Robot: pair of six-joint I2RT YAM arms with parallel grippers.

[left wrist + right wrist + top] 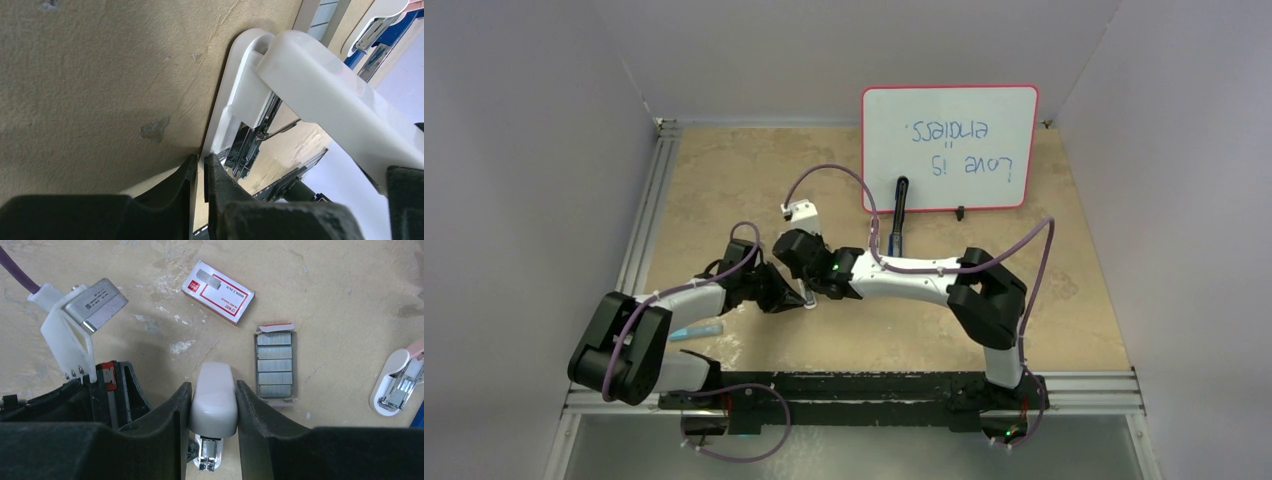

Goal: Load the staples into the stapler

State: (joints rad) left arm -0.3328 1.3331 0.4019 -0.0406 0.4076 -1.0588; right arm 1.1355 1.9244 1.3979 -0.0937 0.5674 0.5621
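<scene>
Right gripper (213,388) clamps the white stapler (212,412) by its top arm, which is lifted off the base. Left gripper (201,162), nearly closed, seems to pinch the base edge; view poor. Risk: that thin pinch slips and the stapler twists or snaps shut before loading. Five blocks of staples (274,365) sit in the open tray (295,365), just right of the stapler. Red box (217,291) closed, contents unseen.
</scene>
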